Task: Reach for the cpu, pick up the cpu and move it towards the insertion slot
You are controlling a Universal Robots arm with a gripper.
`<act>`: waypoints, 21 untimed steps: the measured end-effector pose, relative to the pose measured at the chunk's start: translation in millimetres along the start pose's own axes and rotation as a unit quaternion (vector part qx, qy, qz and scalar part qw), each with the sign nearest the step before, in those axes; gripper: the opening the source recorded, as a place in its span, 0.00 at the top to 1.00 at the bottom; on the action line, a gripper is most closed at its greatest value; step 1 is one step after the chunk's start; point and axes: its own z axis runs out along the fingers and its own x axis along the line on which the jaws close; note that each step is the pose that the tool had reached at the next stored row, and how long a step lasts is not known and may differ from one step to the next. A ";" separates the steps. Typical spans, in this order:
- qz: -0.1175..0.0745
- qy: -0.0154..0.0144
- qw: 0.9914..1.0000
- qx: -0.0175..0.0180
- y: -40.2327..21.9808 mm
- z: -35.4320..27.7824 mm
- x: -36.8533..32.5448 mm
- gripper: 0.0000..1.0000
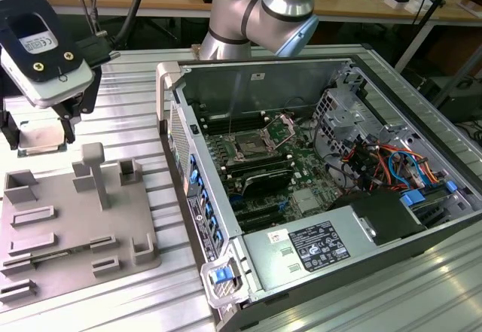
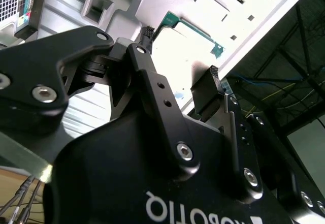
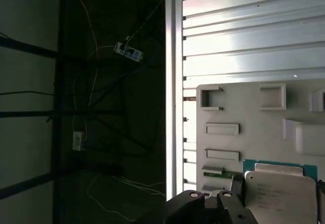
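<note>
Gripper: gripper [image 2: 177, 59] hangs well above the table, fingers closed on the chip, one on each side of it. I judge the chip is pinched.
Cpu, location: cpu [image 3: 282, 193] is held flat between the gripper's fingers, well above the table.
Cpu, handling: judged light, thin and rigid. The smooth metal lid is likely slippery and the underside delicate, so keep it level.
Hold point: two opposite edges at the green rim, square-on. Avoid the corners and any pressure on the lid.
Wrist views: the first wrist view shows the lid and green rim, and the second shows the fingers flanking the chip.
Exterior view: shows the insertion slot [image 1: 252, 147] inside the open computer case [image 1: 248, 83], well apart from the chip, towards the exterior view's right.
</note>
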 end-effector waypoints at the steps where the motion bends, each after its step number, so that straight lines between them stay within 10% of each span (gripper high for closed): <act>1: 0.000 0.000 1.000 0.000 0.0 -1.9 0.0 0.45; 21: 0.000 0.000 1.000 0.000 0.2 -10.8 -0.1 0.45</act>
